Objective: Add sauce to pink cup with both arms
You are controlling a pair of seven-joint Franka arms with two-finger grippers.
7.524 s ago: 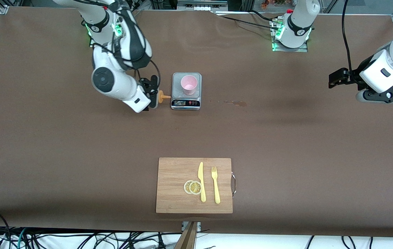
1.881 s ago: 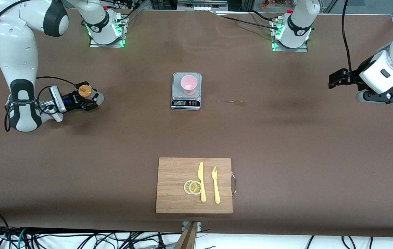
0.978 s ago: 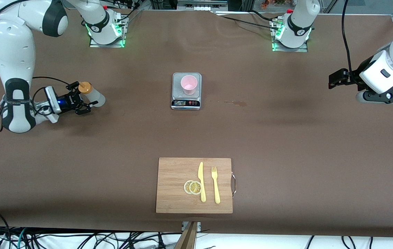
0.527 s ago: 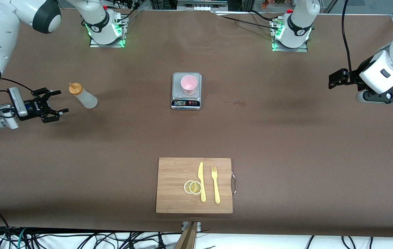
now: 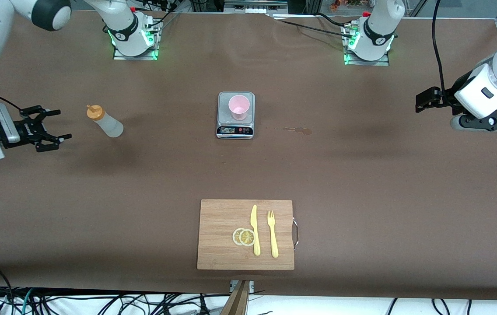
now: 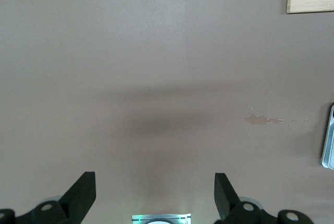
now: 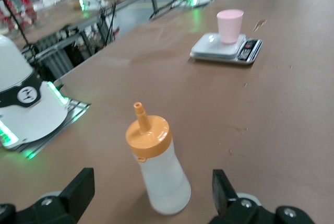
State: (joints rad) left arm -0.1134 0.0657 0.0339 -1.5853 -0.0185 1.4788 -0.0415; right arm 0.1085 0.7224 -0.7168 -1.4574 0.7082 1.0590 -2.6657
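The sauce bottle (image 5: 105, 124), whitish with an orange-yellow nozzle cap, stands upright on the brown table toward the right arm's end. My right gripper (image 5: 62, 124) is open and empty, a short way from the bottle toward that end of the table, not touching it. In the right wrist view the bottle (image 7: 157, 171) stands just ahead of the gripper (image 7: 151, 188). The pink cup (image 5: 239, 107) stands on a small grey scale (image 5: 235, 129) at the table's middle, and shows in the right wrist view (image 7: 230, 24). My left gripper (image 5: 420, 102) waits open and empty over the left arm's end of the table, also shown in the left wrist view (image 6: 155, 198).
A wooden cutting board (image 5: 220, 234) with lemon slices (image 5: 244, 236), a yellow knife (image 5: 254, 229) and a yellow fork (image 5: 272, 234) lies near the front camera. A small brownish stain (image 5: 296, 129) marks the table beside the scale.
My right gripper let go of the sauce bottle, opened, and drew back toward the right arm's end of the table. The bottle now stands alone. The left arm has not moved.
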